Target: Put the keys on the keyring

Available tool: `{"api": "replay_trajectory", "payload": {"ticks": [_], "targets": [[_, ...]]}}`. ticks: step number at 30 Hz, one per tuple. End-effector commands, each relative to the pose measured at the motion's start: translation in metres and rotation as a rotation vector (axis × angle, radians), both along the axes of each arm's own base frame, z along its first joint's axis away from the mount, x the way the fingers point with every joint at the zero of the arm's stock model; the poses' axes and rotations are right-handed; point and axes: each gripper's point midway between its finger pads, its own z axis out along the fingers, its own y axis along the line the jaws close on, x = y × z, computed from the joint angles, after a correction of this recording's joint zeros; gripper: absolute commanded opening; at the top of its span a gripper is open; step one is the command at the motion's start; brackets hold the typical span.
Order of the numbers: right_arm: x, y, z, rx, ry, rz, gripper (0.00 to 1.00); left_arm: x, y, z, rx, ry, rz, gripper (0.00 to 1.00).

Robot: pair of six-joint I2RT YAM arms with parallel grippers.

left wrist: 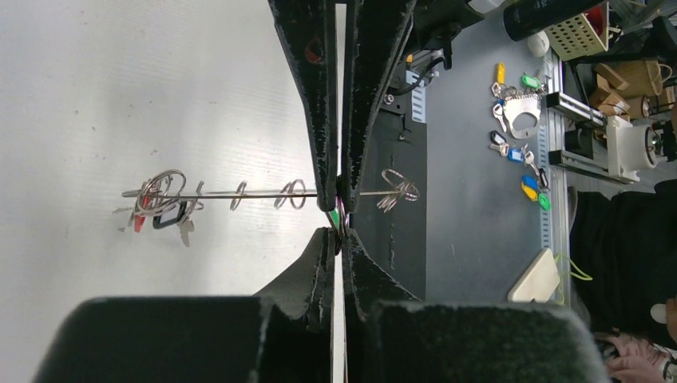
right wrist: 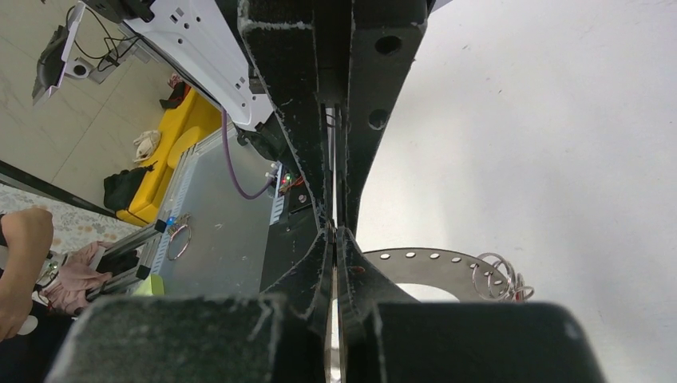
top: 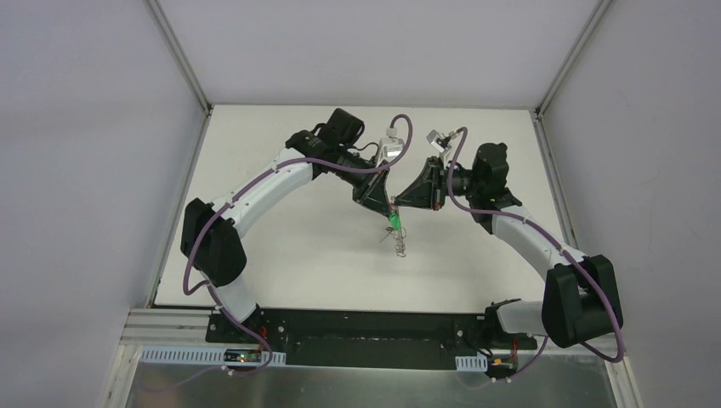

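The left gripper (left wrist: pixel 342 209) is pressed together on the green key (top: pixel 394 221), whose head just shows between its tips. The right gripper (right wrist: pixel 335 233) meets it tip to tip, clamped on a thin wire loop at the rim of the keyring (right wrist: pixel 431 259), which hangs over the middle of the table (top: pixel 281 255) with red and dark keys (left wrist: pixel 160 217) dangling at its far side. The step in hand looks like threading the green one: next, I judge, its wire loop must be worked further round through the keyring's hole while the ring is held steady.

We see a silver-grey keyring (right wrist: pixel 431 257) dotted with holes, keys (left wrist: pixel 164 219) headed red, black and green, on a white surface (top: pixel 281 246).
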Motion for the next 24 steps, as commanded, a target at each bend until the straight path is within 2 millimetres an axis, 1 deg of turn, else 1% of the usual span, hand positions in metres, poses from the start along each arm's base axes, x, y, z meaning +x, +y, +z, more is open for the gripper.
{"api": "replay_trajectory", "payload": {"ticks": [1,5,17,24], "targets": [[0.0039,-0.0020,0.0281,0.042,-0.127,-0.013,0.00,-0.0101,-0.0002,0.0234,-0.079,-0.011,-0.039,0.00],[0.0050,-0.0022,0.0276,0.042,-0.127,-0.019,0.00,-0.0097,-0.0017,0.0245,-0.083,0.000,-0.036,0.00],[0.0043,-0.0029,0.0299,0.049,-0.133,-0.025,0.00,-0.0046,-0.0085,0.0172,-0.075,0.043,-0.017,0.00],[0.0038,-0.0026,0.0291,0.048,-0.132,-0.024,0.00,-0.0035,-0.0089,0.0153,-0.068,0.045,-0.013,0.00]]}}
